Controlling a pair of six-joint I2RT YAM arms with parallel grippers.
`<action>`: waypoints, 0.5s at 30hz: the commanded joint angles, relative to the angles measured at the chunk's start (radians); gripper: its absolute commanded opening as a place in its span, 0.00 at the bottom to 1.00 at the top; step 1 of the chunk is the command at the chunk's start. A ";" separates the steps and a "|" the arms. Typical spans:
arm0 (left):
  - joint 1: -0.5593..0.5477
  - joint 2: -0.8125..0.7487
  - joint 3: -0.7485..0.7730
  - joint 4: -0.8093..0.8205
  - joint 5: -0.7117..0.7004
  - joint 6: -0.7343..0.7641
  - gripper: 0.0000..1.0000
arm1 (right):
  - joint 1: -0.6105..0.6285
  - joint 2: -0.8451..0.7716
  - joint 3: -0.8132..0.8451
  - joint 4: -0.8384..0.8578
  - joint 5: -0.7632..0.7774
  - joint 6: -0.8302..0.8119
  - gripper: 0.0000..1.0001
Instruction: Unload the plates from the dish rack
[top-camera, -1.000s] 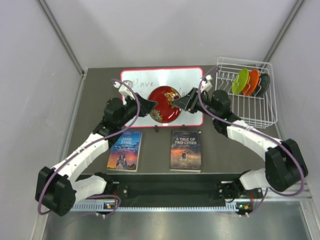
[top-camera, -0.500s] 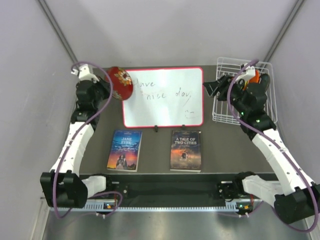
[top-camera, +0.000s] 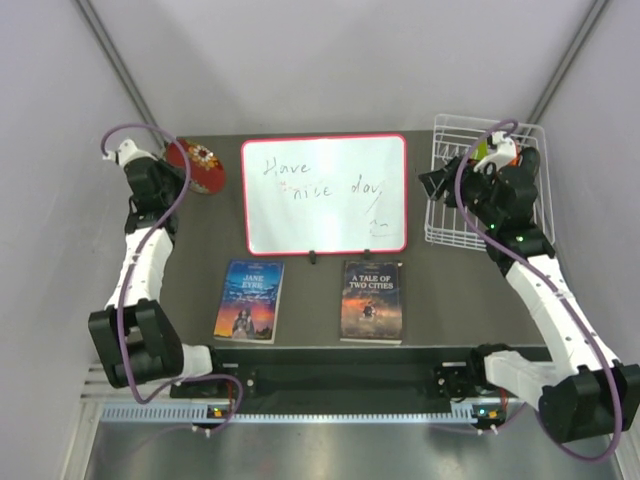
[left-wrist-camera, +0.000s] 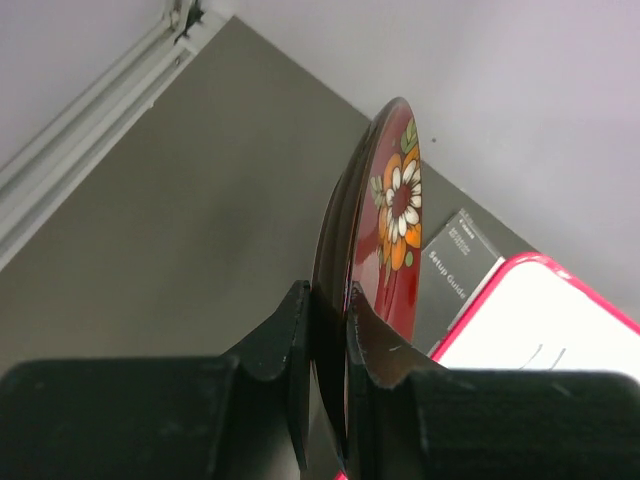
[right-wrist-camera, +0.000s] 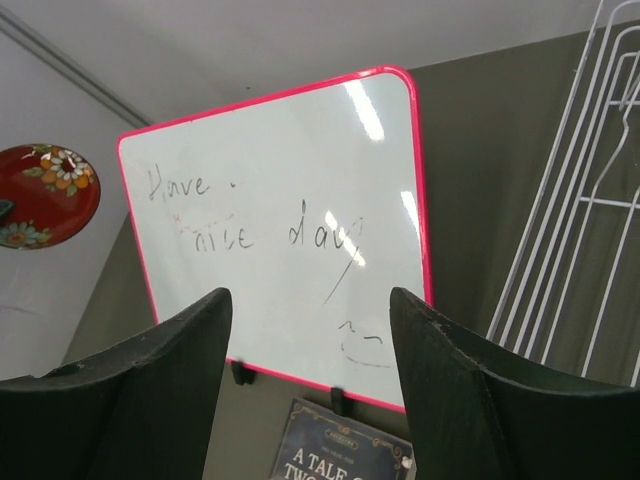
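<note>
Books at the near edge, Jane Eyre (top-camera: 249, 300) and A Tale of Two Cities (top-camera: 371, 300), lie where they lay a second ago. The whiteboard (top-camera: 325, 195) behind them is likewise unmoved, though its face is now uncovered.

A second ago both grippers met at the red plate (top-camera: 197, 165) above that board. Since then the arms have parted. The left gripper (left-wrist-camera: 328, 300) is clamped narrow on the plate's rim and has carried it out to the far left corner of the table (top-camera: 200, 250), just left of the whiteboard. The plate is held tilted on edge; contact with the table cannot be confirmed.

The right gripper (right-wrist-camera: 308, 300) has returned to the left side of the dish rack (top-camera: 450, 238) with jaws spread wide and nothing between them. A sliver of the lime green plate (top-camera: 481, 150) shows in the rack; the arm covers the rest.

Assessment: handover complete, first plate near set-down, remaining plates still to be drawn.
</note>
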 joint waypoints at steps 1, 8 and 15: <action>0.014 0.043 -0.061 0.208 0.052 -0.053 0.00 | -0.049 0.025 0.000 0.031 -0.060 -0.027 0.65; 0.069 0.162 -0.142 0.354 0.094 -0.078 0.00 | -0.079 0.052 -0.020 0.057 -0.104 -0.023 0.65; 0.084 0.253 -0.173 0.407 0.051 -0.067 0.00 | -0.102 0.065 -0.027 0.060 -0.113 -0.024 0.65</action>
